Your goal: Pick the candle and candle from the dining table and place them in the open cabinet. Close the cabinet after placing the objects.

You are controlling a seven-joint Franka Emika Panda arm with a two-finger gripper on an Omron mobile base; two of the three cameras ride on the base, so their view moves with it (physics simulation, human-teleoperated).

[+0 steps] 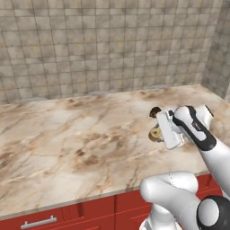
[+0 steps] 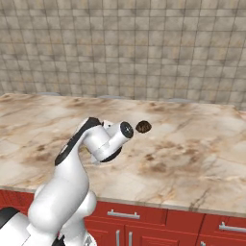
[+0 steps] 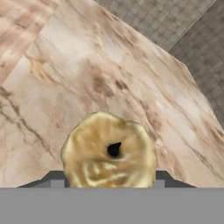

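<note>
Hand (image 1: 158, 133) pinches the golden-tan candle (image 3: 109, 151) — above the dining table (image 1: 67, 143).

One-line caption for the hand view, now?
Golden-tan candle sits between the claw tips, above the veined dining table.

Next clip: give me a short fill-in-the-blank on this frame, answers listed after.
1. The golden-tan candle sits between the pincer fingertips, above the ____ table.
2. The dark brown lump rests on the ____.
3. The drawer fronts below the tabletop are ____.

Missing words: marble; table; red
</note>
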